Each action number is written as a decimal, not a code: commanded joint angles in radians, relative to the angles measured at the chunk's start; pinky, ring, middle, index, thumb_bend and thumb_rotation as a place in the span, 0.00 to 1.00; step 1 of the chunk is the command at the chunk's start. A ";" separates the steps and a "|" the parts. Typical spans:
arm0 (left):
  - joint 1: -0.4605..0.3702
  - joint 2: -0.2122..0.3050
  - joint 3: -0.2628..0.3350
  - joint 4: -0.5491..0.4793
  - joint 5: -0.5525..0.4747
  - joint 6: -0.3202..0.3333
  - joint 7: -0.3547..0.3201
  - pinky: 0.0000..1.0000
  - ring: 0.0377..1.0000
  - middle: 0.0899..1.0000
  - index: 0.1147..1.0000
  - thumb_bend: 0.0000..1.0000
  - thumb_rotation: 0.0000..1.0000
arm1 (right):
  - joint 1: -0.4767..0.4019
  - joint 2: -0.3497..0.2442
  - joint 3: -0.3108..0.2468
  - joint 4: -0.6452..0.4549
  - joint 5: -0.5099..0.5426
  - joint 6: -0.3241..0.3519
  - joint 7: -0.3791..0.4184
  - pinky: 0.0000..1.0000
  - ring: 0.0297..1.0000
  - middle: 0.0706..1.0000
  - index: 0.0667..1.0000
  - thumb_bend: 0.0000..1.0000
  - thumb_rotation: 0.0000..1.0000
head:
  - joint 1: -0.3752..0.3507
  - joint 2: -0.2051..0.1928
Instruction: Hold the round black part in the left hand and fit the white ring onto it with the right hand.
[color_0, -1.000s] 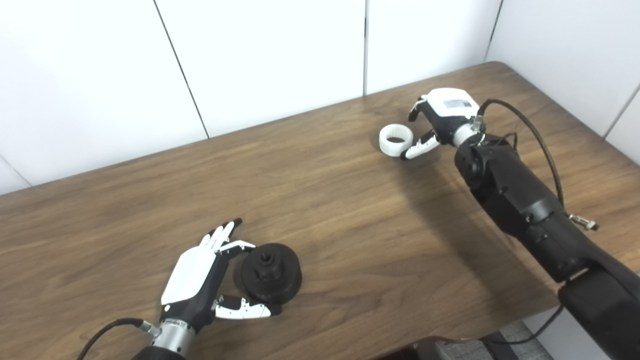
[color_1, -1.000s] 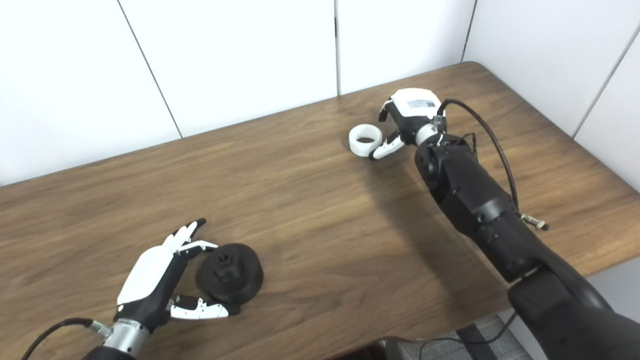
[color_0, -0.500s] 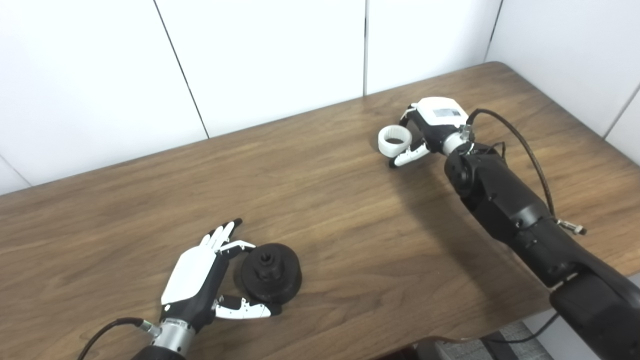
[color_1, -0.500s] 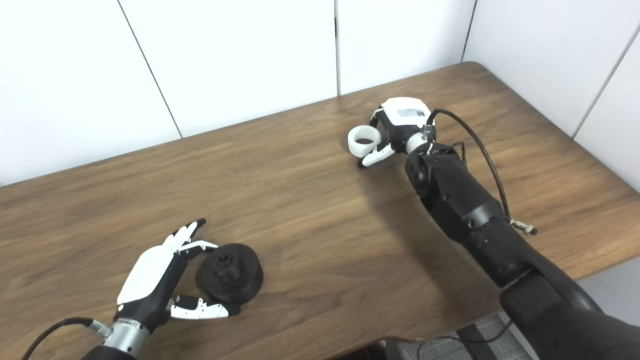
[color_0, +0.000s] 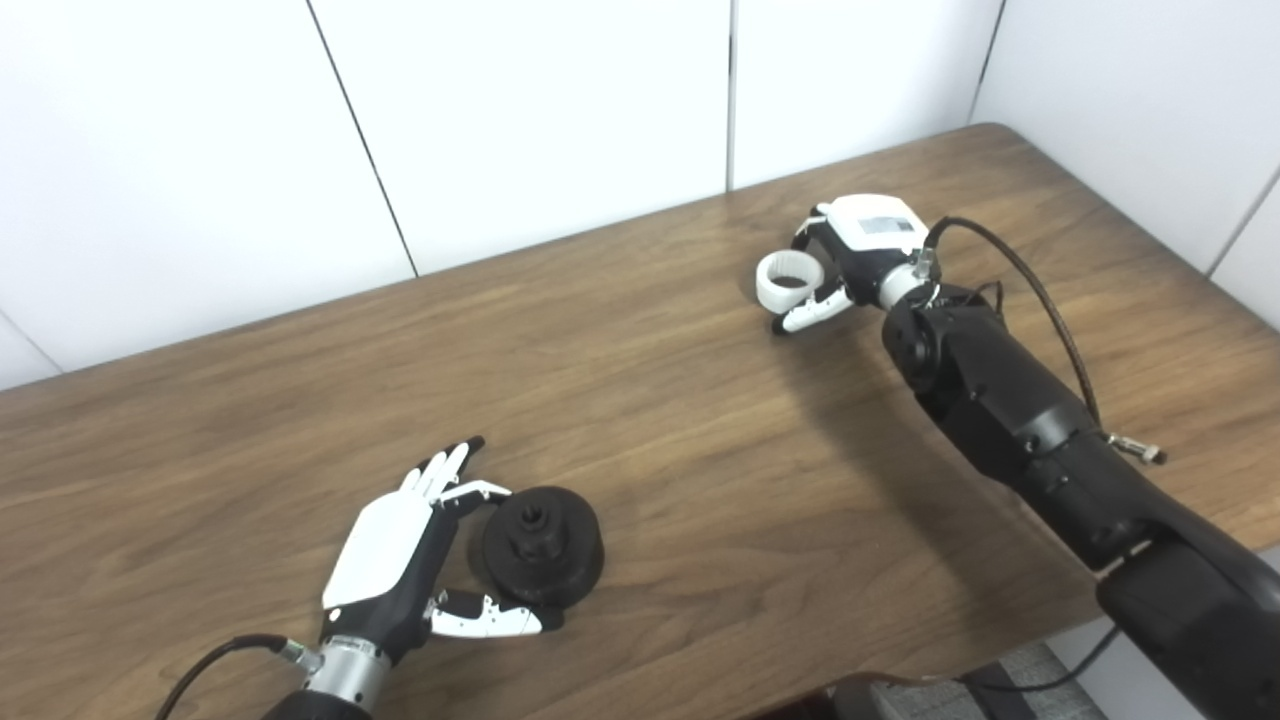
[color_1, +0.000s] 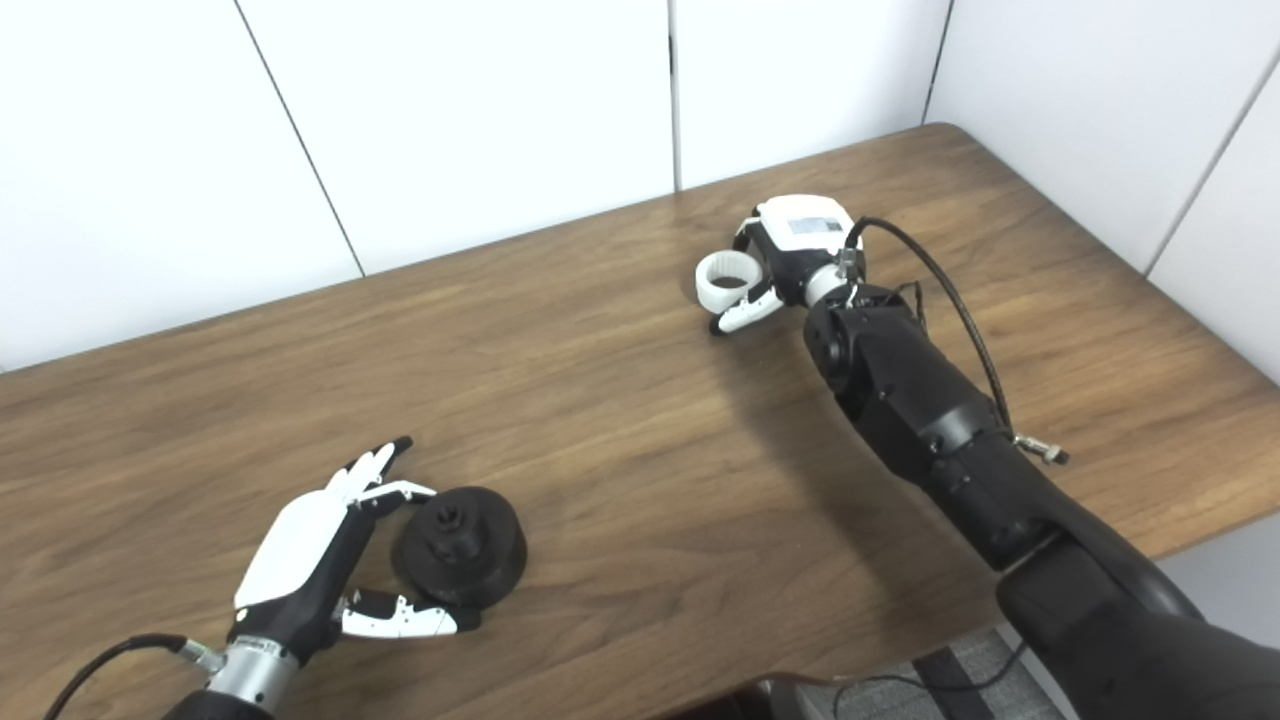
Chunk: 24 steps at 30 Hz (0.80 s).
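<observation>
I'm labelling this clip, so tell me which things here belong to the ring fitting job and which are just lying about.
Part of the job:
round black part, on the table beside the open left hand
white ring, with the right hand around it

Just there:
wooden table
cable on the right arm

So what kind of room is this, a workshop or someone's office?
Probably a lab or test room rather than a workshop. A plain wooden table stands in a corner of bare white wall panels, and it carries only a round black part and a white ring.
</observation>
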 joint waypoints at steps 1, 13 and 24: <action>-0.019 0.010 0.003 -0.013 0.015 -0.002 0.001 1.00 1.00 1.00 0.57 0.97 0.36 | -0.046 0.001 -0.008 -0.008 0.007 -0.016 -0.035 0.85 0.86 0.91 0.70 0.85 0.40 | 0.000 0.003; -0.017 0.008 0.005 -0.022 0.013 -0.002 0.000 1.00 1.00 1.00 0.57 0.96 0.37 | -0.035 0.007 -0.011 0.003 0.034 -0.051 -0.115 0.85 0.82 0.86 0.59 0.78 0.30 | 0.005 0.006; -0.014 0.008 0.001 -0.021 0.022 -0.005 0.003 1.00 1.00 1.00 0.57 0.97 0.37 | -0.023 0.004 -0.019 0.013 0.041 -0.084 -0.182 0.86 0.81 0.84 0.46 0.52 0.15 | 0.008 0.011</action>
